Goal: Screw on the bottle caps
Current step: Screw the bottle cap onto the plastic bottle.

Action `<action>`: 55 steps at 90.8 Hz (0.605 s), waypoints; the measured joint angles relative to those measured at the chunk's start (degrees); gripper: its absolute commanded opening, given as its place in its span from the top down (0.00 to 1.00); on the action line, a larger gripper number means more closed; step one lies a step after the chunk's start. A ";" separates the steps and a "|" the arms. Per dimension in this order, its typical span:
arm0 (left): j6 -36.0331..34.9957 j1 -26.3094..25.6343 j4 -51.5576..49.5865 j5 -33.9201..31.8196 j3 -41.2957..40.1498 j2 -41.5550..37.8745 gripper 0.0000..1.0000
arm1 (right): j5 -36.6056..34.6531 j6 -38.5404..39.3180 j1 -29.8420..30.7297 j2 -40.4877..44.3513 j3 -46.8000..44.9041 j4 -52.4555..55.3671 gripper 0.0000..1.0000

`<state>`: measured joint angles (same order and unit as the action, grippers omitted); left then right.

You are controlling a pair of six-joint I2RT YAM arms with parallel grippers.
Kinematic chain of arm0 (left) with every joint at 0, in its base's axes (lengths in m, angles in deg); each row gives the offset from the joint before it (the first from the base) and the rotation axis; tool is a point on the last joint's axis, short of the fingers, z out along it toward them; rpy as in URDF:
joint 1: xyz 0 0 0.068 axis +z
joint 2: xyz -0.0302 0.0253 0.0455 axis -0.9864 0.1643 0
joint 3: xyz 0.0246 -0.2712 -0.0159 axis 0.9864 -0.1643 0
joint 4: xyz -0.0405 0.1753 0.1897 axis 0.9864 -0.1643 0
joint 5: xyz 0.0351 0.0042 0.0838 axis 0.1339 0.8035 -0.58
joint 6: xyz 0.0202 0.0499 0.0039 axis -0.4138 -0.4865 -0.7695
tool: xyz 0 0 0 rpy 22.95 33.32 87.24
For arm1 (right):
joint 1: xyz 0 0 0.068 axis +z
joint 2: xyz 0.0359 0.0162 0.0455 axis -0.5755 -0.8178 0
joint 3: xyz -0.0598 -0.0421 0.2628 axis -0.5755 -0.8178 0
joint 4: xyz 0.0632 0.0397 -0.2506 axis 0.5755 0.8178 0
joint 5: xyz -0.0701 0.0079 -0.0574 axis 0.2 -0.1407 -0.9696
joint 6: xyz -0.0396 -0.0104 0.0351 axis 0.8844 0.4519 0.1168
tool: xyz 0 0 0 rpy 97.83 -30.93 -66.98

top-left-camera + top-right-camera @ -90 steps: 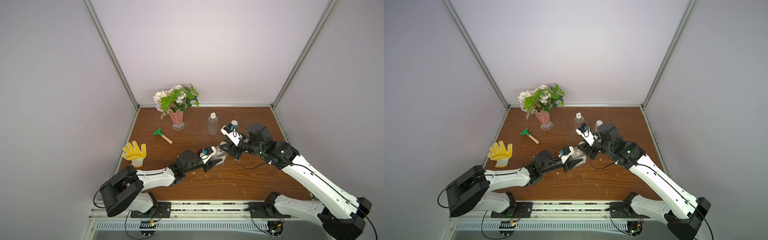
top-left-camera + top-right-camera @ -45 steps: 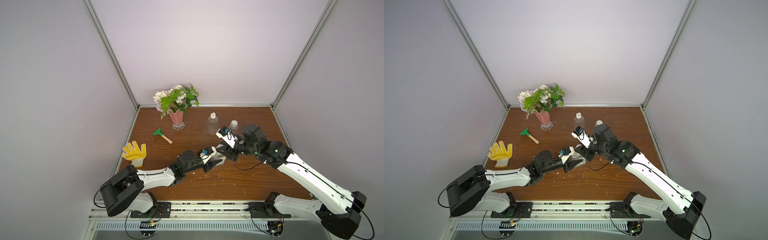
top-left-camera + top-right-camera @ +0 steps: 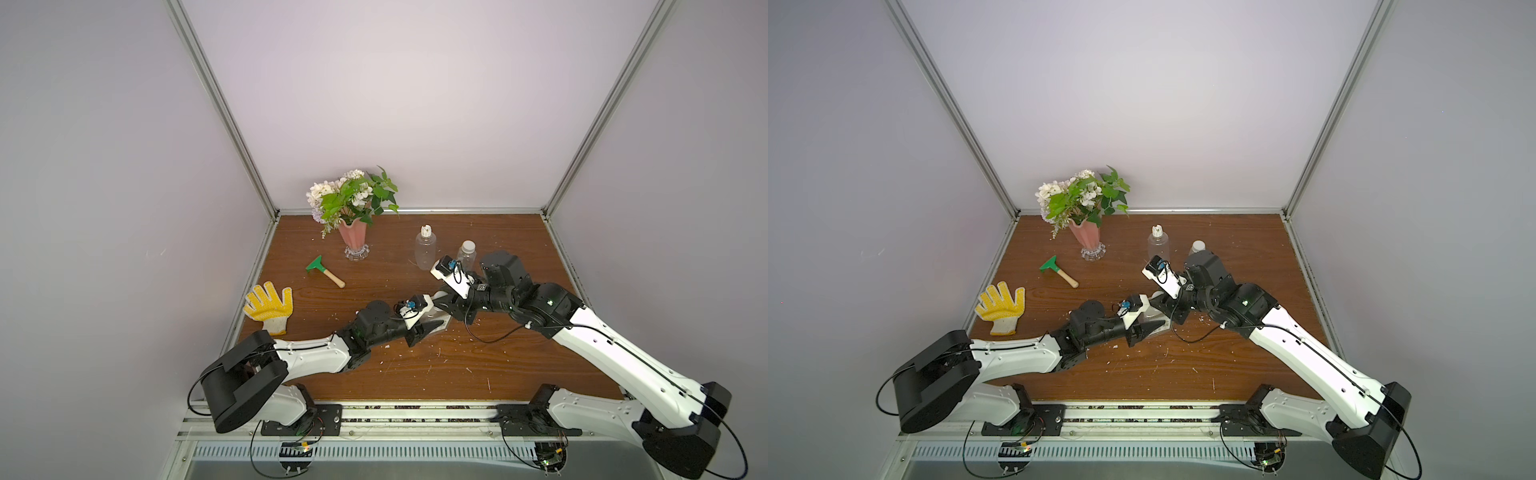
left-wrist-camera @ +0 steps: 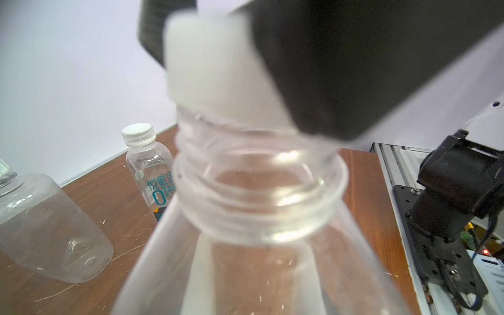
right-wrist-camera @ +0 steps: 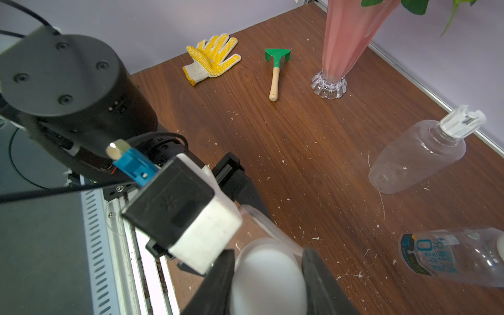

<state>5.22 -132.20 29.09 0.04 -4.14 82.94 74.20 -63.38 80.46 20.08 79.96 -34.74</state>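
Left to right: a yellow dotted work glove (image 3: 268,305), a small green rake with a wooden handle (image 3: 325,271) and a pink fluted vase of flowers (image 3: 353,241) stand apart from the work and play no part in it. Next comes a rounded clear plastic bottle (image 3: 426,253), upright on the brown wooden tabletop (image 3: 498,353) with its ribbed white nozzle cap (image 3: 424,230) already on. I count this one as done. Nearer the front, my left gripper (image 3: 430,326) is closed around the body of a wide-necked clear plastic bottle (image 4: 259,196) and holds it with the neck pointing up toward the other arm. Its mouth is open and all its threads are bare. My right gripper (image 5: 268,256) is closed narrowly on a flat white round cap (image 4: 215,62), one finger at each side. The cap sits tilted at the far edge of the mouth, not yet square over it, and I cannot tell whether it touches the rim. Furthest right, behind the right arm, a slim clear cylindrical bottle with teal print (image 3: 466,259) stands upright with its white screw cap (image 3: 468,246) on, so it also looks finished. My judgement is that two of the three bottles are capped. The third cap has yet to be levelled, seated and turned down.
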 measured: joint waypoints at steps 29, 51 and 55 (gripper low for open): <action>-1.20 0.00 -0.13 3.21 -1.64 -1.60 0.54 | 4.09 2.08 -0.04 0.20 -0.26 0.92 0.60; -3.19 0.00 -2.89 5.57 -3.15 -6.03 0.53 | 9.84 3.89 0.13 0.48 -0.26 0.98 0.60; -3.61 0.04 -3.65 6.16 -3.15 -6.56 0.53 | 10.62 4.48 0.13 0.48 -0.26 1.03 0.60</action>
<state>1.61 -132.16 25.44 6.20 -7.29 76.38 84.82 -58.90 80.59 20.56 79.69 -33.71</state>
